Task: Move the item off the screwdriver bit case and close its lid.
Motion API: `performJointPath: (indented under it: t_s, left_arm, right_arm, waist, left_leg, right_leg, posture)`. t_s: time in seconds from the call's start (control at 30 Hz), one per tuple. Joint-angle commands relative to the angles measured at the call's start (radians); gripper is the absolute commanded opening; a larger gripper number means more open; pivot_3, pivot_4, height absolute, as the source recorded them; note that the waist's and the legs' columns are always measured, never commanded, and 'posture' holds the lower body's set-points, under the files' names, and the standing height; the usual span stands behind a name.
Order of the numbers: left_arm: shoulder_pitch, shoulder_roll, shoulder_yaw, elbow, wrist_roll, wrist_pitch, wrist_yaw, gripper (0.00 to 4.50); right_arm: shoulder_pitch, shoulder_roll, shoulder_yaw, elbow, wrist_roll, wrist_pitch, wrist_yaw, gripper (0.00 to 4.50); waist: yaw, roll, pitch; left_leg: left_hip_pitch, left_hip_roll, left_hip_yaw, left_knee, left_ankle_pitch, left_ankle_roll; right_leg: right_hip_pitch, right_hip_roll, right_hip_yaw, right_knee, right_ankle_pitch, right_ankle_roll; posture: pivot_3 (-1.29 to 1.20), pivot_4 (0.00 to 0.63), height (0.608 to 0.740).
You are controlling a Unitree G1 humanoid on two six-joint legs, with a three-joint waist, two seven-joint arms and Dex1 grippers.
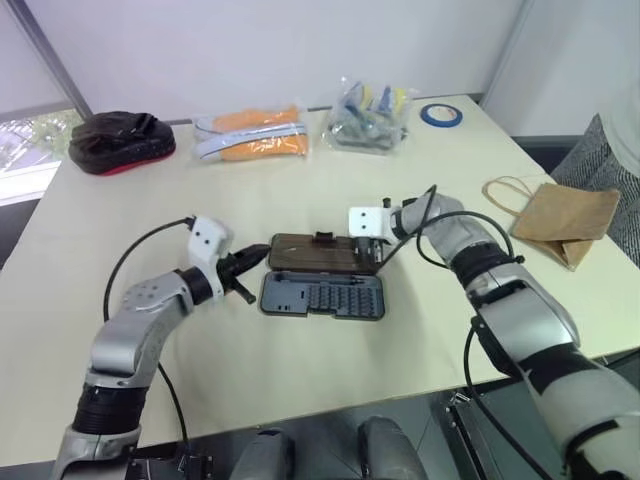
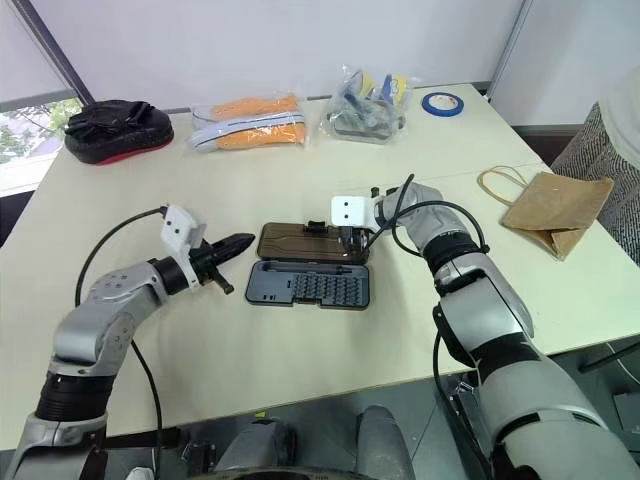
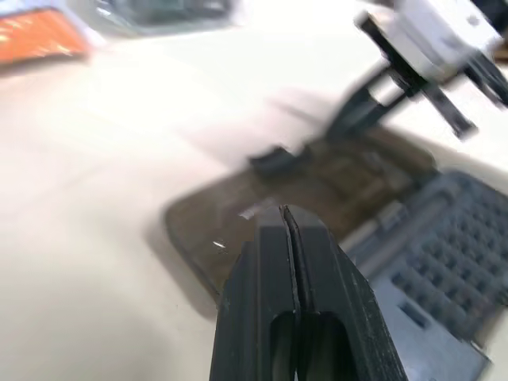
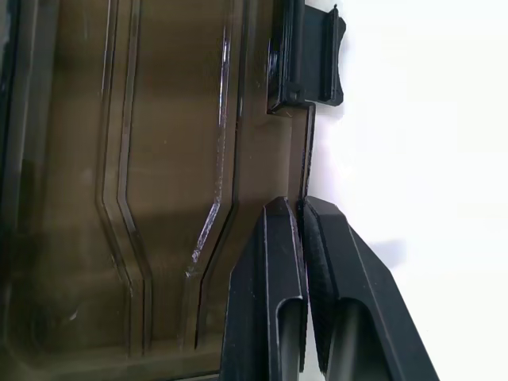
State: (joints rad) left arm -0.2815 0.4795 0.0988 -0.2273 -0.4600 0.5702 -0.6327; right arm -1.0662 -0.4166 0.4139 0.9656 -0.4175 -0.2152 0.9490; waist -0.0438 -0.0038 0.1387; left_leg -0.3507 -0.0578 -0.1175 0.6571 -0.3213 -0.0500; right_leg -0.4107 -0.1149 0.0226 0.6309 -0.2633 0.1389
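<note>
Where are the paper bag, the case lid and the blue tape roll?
paper bag point(image 1: 567, 218), left eye view, middle of its brown front.
lid point(image 1: 310, 252), left eye view, flat brown panel.
tape roll point(image 1: 441, 115), left eye view, blue ring.

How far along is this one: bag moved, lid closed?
Done: the paper bag lies on the table, apart from the bit case. In hand: the right end effector, shut, sits at the lid edge. Left: the lid lies flat open, unclosed.

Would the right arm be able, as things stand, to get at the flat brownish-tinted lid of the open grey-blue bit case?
Probably yes. The right gripper, fingers shut, is already at the brownish-tinted lid's far edge beside the black latch tab, with only bare table around.
</note>
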Motion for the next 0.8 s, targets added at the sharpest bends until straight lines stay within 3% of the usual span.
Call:
performJointPath:
  t_s: [0.03, 0.27, 0.47, 0.8]
  left_arm:
    - [-0.050, 0.011, 0.096, -0.004, -0.053, 0.016, 0.030, 0.00]
    - [-0.102, 0.066, 0.174, 0.157, -0.057, -0.001, 0.011, 0.00]
    - [-0.134, 0.108, 0.148, 0.326, -0.013, -0.063, -0.054, 0.00]
    - [-0.246, 0.089, 0.048, 0.635, 0.103, -0.210, -0.156, 0.00]
  right_arm:
    - [0.074, -0.038, -0.012, -0.179, -0.004, 0.034, -0.021, 0.03]
    - [0.172, -0.093, -0.016, -0.464, -0.025, 0.094, -0.058, 0.03]
    - [0.204, -0.118, -0.020, -0.590, -0.052, 0.121, -0.097, 0.03]
    - [0.282, -0.149, -0.037, -0.789, -0.036, 0.185, -0.073, 0.03]
  waist:
    - [0.000, 0.000, 0.000]
    - [-0.001, 0.000, 0.000]
    - [0.001, -0.001, 0.004]
    - [0.000, -0.001, 0.004]
  left_leg:
    - [-0.005, 0.000, 0.000, 0.001, 0.000, -0.001]
    - [-0.014, -0.001, 0.001, 0.000, 0.001, -0.001]
    - [-0.016, -0.001, 0.001, 0.000, 0.001, -0.001]
    - [-0.022, -0.002, 0.000, 0.004, 0.001, -0.001]
  right_leg:
    - [-0.004, 0.000, 0.000, 0.000, 0.000, 0.000]
    - [-0.015, -0.001, 0.000, 0.000, 0.000, 0.000]
    - [-0.017, -0.001, 0.000, 0.000, 0.000, 0.000]
    - [-0.020, -0.002, -0.002, 0.000, 0.000, 0.000]
  posture:
    - [0.00, 0.150, 0.740]
    - [0.00, 0.150, 0.740]
    - [0.00, 0.150, 0.740]
    - [0.00, 0.150, 0.740]
